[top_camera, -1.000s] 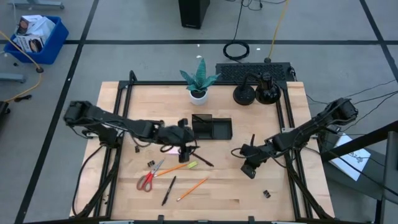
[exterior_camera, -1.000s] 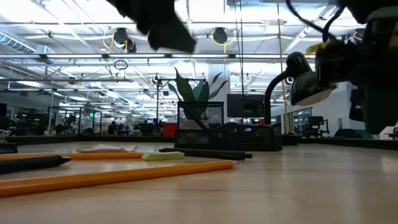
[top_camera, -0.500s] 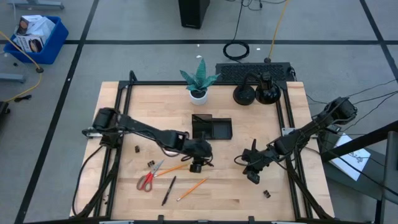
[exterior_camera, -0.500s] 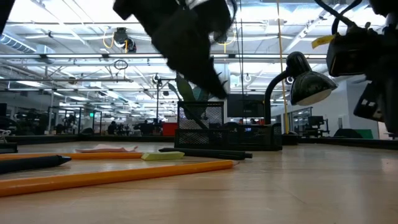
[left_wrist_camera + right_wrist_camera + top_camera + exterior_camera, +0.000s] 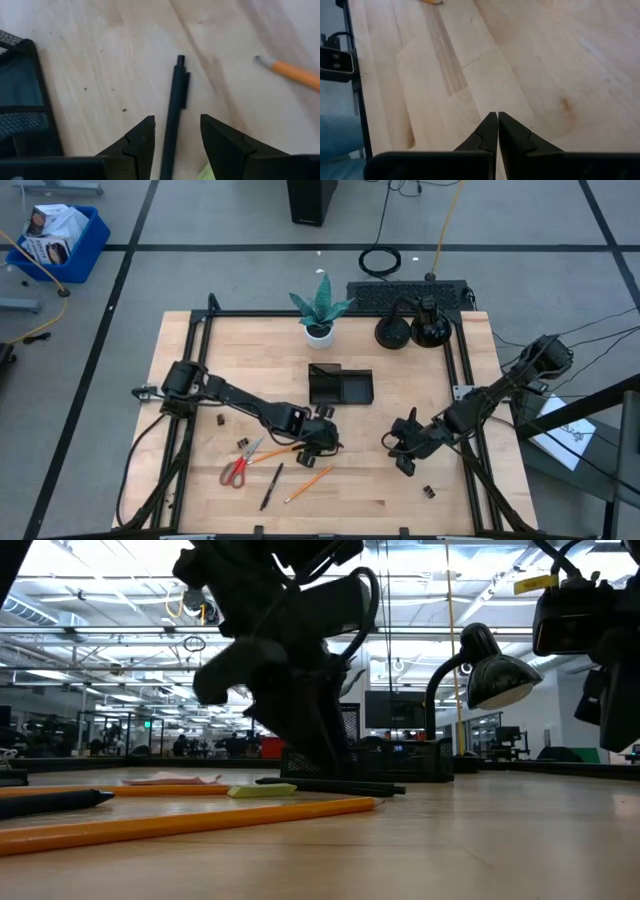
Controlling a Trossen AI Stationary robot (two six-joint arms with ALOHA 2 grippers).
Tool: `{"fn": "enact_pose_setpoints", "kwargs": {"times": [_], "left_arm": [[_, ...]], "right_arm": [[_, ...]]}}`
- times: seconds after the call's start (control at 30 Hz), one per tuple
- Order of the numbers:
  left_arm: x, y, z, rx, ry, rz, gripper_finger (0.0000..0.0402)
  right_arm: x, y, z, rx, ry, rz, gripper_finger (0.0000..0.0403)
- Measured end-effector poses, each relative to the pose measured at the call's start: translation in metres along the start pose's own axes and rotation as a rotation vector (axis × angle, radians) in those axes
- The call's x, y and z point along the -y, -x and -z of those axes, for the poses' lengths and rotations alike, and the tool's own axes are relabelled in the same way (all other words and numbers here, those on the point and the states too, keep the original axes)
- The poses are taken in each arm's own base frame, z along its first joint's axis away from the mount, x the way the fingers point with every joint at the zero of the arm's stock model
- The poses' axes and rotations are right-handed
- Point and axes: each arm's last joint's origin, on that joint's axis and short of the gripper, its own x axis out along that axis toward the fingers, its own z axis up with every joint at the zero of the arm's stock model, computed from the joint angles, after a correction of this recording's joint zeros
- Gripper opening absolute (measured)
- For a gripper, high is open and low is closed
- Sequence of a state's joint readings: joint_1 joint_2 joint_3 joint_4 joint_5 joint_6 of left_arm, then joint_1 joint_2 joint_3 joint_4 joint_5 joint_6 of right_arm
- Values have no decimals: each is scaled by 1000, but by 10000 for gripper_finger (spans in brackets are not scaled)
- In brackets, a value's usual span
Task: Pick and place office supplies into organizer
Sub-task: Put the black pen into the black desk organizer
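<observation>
A black pen [image 5: 172, 112] lies flat on the table, running lengthwise through the gap of my open left gripper [image 5: 176, 135]. One finger stands on either side of it and neither touches it. In the high view, that gripper [image 5: 322, 438] is low over the table, just near of the black mesh organizer [image 5: 340, 385]. A yellow-green eraser [image 5: 262, 791], orange pencils [image 5: 310, 483], another black pen [image 5: 271, 486] and red-handled scissors [image 5: 238, 467] lie toward the near edge. My right gripper [image 5: 402, 456] hangs shut over bare wood [image 5: 492, 120].
A potted plant [image 5: 320, 315], a keyboard [image 5: 405, 295] and a black desk lamp stand along the far edge. Small black binder clips [image 5: 243, 443] lie left of the scissors, with another [image 5: 428, 492] near the right front. Bare wood shows between the two grippers.
My left gripper has come down from beside the organizer toward the table's near-right, rolling its wrist. It now sits low, straddling the black pen. The pen and the other supplies have stayed where they were. My right gripper has barely moved.
</observation>
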State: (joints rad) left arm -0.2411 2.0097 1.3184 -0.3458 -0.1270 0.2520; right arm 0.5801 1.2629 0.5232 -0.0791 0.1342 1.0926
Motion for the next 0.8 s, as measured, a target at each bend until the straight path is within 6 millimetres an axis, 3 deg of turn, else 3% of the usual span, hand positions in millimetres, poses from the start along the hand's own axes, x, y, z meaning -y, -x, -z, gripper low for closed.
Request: {"fn": "enact_pose_setpoints", "kwargs": {"times": [0.33, 0.8], "left_arm": [[3, -10, 6, -24, -37, 91, 161], [-9, -7, 6, -21, -39, 11, 161]], "right_arm": [[-3, 1, 3, 41, -39, 2, 9], [-11, 1, -3, 130, -81, -64, 9]]}}
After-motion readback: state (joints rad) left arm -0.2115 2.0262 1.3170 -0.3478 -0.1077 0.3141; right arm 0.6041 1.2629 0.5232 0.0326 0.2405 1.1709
